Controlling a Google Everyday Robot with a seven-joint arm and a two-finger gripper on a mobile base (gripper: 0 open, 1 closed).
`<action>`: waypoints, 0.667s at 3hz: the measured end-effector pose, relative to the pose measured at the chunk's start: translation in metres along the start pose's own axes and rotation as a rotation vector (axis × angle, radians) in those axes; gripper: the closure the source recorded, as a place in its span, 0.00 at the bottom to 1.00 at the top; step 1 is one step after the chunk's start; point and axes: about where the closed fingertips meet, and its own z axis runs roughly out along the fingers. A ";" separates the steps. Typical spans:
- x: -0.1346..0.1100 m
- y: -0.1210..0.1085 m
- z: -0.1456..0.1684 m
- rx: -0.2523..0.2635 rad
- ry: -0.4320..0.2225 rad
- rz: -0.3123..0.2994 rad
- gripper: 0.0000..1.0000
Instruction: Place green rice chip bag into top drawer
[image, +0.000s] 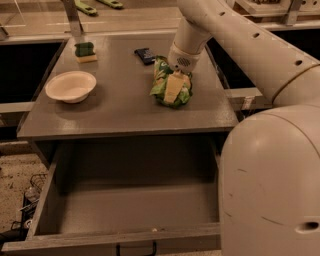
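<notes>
The green rice chip bag (161, 84) lies on the grey table (120, 110), right of its middle. My gripper (175, 86) reaches down from the arm at the upper right and sits on the bag, one pale finger (172, 89) across its top; the jaws look closed on it. The bag rests on the table top. The top drawer (125, 212) is pulled fully open below the table's front edge, and its inside is bare. Its dark handle (136, 248) shows at the bottom edge.
A white bowl (71, 86) stands at the table's left. A green-and-yellow sponge (85, 51) lies at the back left, and a small dark packet (145, 55) behind the bag. My pale robot body (272, 190) fills the lower right, next to the drawer.
</notes>
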 end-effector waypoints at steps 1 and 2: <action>-0.005 0.005 -0.023 0.004 -0.048 -0.014 1.00; -0.009 0.014 -0.052 0.017 -0.092 -0.038 1.00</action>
